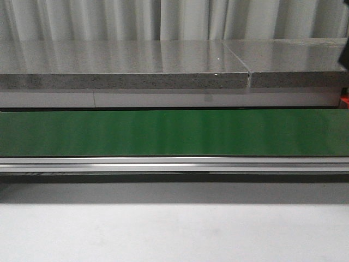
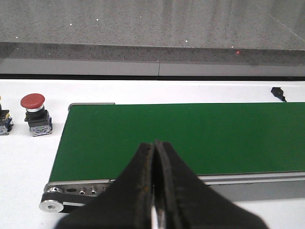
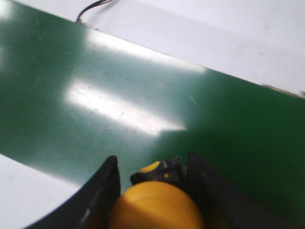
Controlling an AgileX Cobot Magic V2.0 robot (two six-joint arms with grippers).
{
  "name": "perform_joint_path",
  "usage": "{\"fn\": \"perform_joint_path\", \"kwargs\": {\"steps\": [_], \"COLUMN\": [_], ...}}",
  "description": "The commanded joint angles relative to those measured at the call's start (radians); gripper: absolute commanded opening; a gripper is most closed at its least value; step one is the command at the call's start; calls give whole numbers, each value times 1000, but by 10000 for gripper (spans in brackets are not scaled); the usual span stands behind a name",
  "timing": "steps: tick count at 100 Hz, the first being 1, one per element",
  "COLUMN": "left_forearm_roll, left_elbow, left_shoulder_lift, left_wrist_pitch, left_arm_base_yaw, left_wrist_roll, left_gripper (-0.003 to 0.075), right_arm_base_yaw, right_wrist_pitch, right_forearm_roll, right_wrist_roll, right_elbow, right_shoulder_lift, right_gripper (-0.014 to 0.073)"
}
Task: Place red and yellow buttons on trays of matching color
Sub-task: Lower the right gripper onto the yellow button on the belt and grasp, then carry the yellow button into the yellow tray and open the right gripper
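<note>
Over the green conveyor belt (image 3: 143,105), my right claw (image 3: 157,191) grips the yellow button (image 3: 157,207) between its fingers, best kept upright until a yellow tray appears, while my left claw (image 2: 155,191), closed and empty, faces the red button (image 2: 34,113) on the white bench (image 2: 24,157).

Front view: pale pleated curtain (image 1: 163,19) behind a speckled grey stone slab (image 1: 125,65) on a white base (image 1: 163,99); a green conveyor belt (image 1: 174,132) with aluminium rail (image 1: 174,164) crosses the white table (image 1: 174,232). Light glares softly.
</note>
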Motion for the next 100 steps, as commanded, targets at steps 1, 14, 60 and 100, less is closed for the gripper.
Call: {"fn": "perform_joint_path", "kwargs": {"steps": [1,14,60,100], "left_forearm_roll": [-18,-18,-18,-18], "left_elbow": [-29,-29,-29,-29], "left_shoulder_lift": [6,6,6,6], "left_wrist_pitch": [-67,-67,-67,-67], "left_arm_base_yaw": [-9,-9,-9,-9], "left_wrist_roll": [-2,-2,-2,-2], "left_gripper": [-19,-19,-19,-19], "right_arm_base_yaw": [-92,-252,-569,-583], "right_wrist_pitch": [27,55,-125,-320], "right_forearm_roll": [2,-44,-87,-91], "right_wrist_roll": [32,84,213,220], "right_elbow": [-34,-17,253,390], "right_shoulder_lift": [-84,-145,-168,-155], "right_gripper": [99,99,99,99]}}
